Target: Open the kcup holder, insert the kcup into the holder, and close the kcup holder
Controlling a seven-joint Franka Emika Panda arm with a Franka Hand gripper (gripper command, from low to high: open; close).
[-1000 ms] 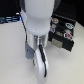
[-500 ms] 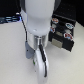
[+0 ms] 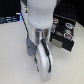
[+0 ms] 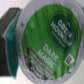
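Observation:
The kcup fills the wrist view, its green foil top reading "Green Mountain Dark Magic" facing the camera. My gripper is around it. One black finger with a teal pad presses on the pod's rim; the other finger is out of frame. The kcup holder, a black box with pale-slotted front panels, stands at the exterior view's right, close beside my white arm. In the exterior view the arm hides most of the pod. I cannot tell whether a drawer is open.
The pale table spreads around the arm. A dark strip of equipment runs along the back at the exterior view's left. The arm's lower wrist link hangs low over the table.

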